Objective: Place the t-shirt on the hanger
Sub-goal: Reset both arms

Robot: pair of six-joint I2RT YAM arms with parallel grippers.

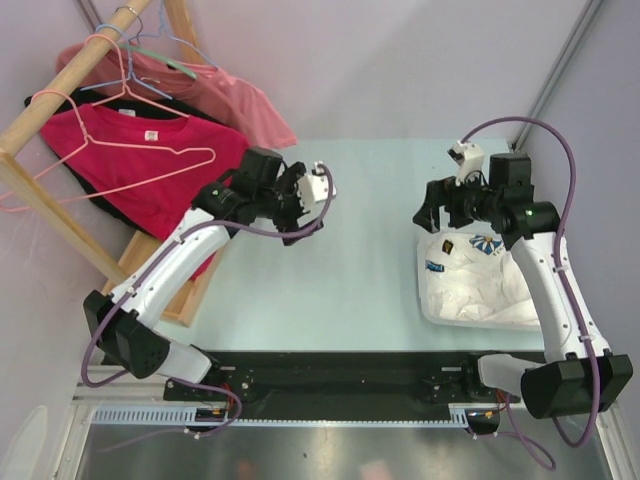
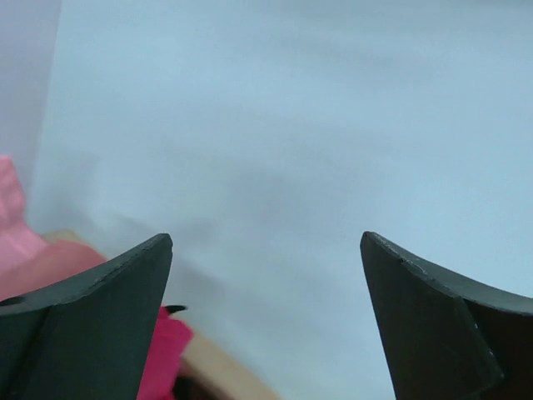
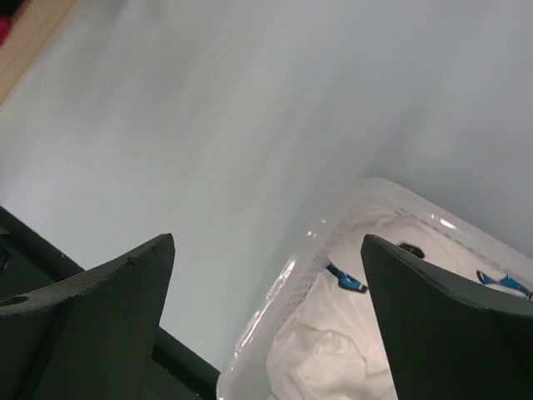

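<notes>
My left gripper (image 1: 300, 195) hangs over the bench (image 1: 350, 290) near its left edge, just right of the wooden rack (image 1: 40, 200). Its jaws stand wide apart with nothing between them; through the gap my left wrist camera sees only bare bench (image 2: 266, 125). At the lower left of that view a bit of the t-shirt (image 2: 166, 350) shows, with the rack's wood (image 2: 225, 375) beside it.

The t-shirt (image 1: 120, 150) hangs on the rack at the far left, off the bench, its white neck label up. The hanger (image 1: 196, 151) shows as thin pink wire running across the shirt's front. I cannot tell whether any of the wire passes inside the shirt. A salmon-pink shirt (image 1: 250, 105) hangs behind it and a black one (image 1: 110, 208) pokes out beneath.

My right gripper (image 1: 432, 208) hangs well apart from all that, at the bench's right side, above the far left corner of a white bin (image 1: 428, 305). Its jaws are also spread wide and hold nothing. My right wrist camera looks past them at bare bench (image 3: 208, 125) and the bin's rim (image 3: 275, 300), with white cloth (image 3: 333, 350) bunched inside.
</notes>
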